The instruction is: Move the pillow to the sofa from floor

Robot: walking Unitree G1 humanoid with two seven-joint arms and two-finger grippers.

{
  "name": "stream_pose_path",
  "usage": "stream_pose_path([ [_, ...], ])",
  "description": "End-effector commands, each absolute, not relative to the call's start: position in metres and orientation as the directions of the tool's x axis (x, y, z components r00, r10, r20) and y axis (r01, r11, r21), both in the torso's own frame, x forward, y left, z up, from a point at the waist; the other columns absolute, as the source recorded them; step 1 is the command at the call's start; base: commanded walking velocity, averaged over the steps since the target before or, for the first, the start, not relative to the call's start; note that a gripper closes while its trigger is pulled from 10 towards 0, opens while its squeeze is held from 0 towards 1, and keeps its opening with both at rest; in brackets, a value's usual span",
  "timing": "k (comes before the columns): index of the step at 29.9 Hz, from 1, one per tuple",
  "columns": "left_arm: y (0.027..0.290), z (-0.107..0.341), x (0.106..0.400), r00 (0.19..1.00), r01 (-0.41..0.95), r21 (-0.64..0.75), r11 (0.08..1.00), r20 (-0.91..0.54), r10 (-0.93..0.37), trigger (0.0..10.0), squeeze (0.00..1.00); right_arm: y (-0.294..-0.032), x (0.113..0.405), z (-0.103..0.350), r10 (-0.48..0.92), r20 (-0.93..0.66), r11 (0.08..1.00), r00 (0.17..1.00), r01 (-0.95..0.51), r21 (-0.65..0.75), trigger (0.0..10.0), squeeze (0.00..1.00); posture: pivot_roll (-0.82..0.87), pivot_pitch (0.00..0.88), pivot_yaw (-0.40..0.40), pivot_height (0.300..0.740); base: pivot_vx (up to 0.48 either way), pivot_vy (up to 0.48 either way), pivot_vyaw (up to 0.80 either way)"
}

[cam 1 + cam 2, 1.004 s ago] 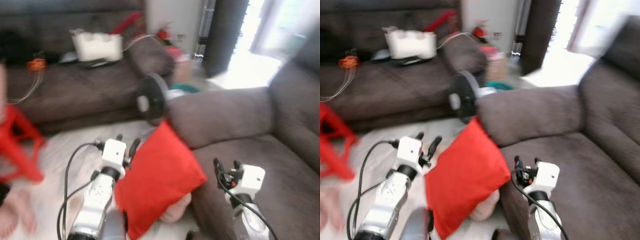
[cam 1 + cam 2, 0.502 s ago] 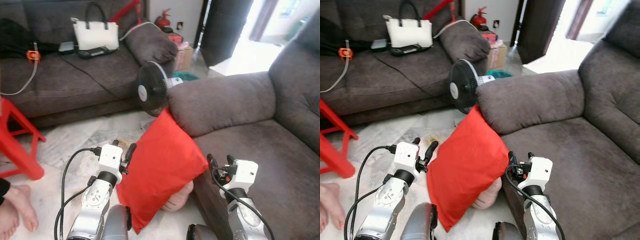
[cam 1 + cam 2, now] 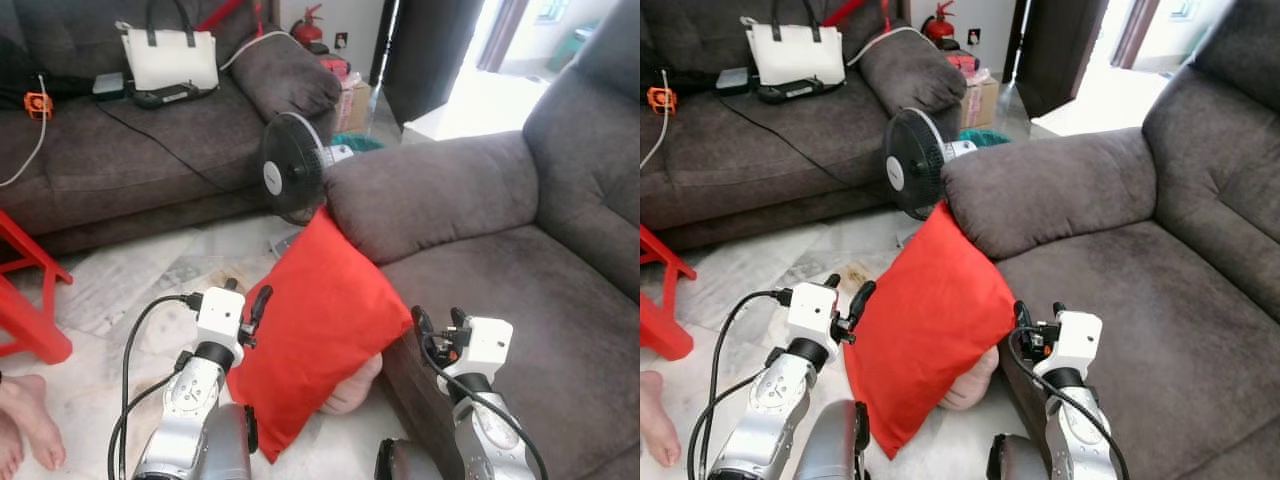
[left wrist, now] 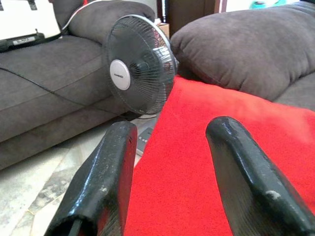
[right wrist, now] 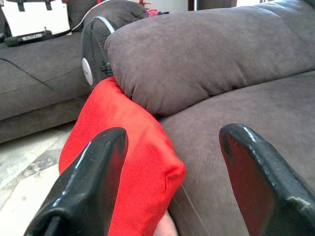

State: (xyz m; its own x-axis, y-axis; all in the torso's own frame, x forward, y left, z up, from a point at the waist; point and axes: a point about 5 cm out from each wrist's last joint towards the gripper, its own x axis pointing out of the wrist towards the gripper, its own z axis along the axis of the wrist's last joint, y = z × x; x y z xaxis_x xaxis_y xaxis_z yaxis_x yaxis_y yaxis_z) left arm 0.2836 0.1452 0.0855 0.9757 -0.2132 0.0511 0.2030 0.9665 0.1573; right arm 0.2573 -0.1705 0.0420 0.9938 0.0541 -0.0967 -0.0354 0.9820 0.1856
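A red pillow (image 3: 320, 330) stands tilted on the floor, its top corner leaning against the armrest of the grey sofa (image 3: 450, 190). My left gripper (image 3: 250, 305) is open beside the pillow's left edge; in the left wrist view the red cloth (image 4: 197, 162) lies just past the two spread fingers (image 4: 106, 182). My right gripper (image 3: 435, 325) is open at the pillow's right corner, over the front edge of the sofa seat (image 3: 520, 290). In the right wrist view the pillow (image 5: 133, 147) sits beyond the gripper's spread fingers. Neither gripper holds anything.
A pale pink cushion (image 3: 352, 385) pokes out under the pillow. A black standing fan (image 3: 285, 178) is behind it by the armrest. A second sofa with a white handbag (image 3: 168, 55) runs along the back. A red stool (image 3: 30, 300) and a person's foot (image 3: 25, 415) are at left.
The camera has steadied from a blur and shifted a little. Both grippers stay open but have moved a little down and sideways beside the pillow, which has not moved.
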Motion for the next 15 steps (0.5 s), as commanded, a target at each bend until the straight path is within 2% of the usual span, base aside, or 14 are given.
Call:
stream_pose_path([
  [1,0.1424,0.0862,0.2839,0.973,0.212,0.152,0.965,0.056,-0.223,10.0,0.00,-0.1733,0.2567,0.0411,0.050,-0.102,0.984,0.994,-0.032,0.177,10.0,0.00,0.08,0.057,-0.073,0.567,0.000,0.000,0.00],
  [8,0.1422,0.0858,0.2840,0.973,0.213,0.155,0.965,0.055,-0.224,10.0,0.00,-0.1728,0.2567,0.0403,0.056,-0.106,0.984,0.993,-0.037,0.174,10.0,0.00,0.08,0.057,-0.072,0.567,0.000,0.000,0.00],
  [11,0.1422,0.0855,0.2842,0.973,0.214,0.156,0.964,0.053,-0.224,10.0,0.00,-0.1721,0.2569,0.0409,0.064,-0.102,0.987,0.993,-0.048,0.153,10.0,0.00,0.08,0.056,-0.072,0.567,0.260,0.000,0.00],
  [15,0.1420,0.0852,0.2842,0.973,0.215,0.156,0.964,0.051,-0.226,10.0,0.00,-0.1697,0.2568,0.0416,0.086,-0.095,0.987,0.992,-0.071,0.147,10.0,0.00,0.08,0.056,-0.073,0.567,0.263,0.000,0.70],
])
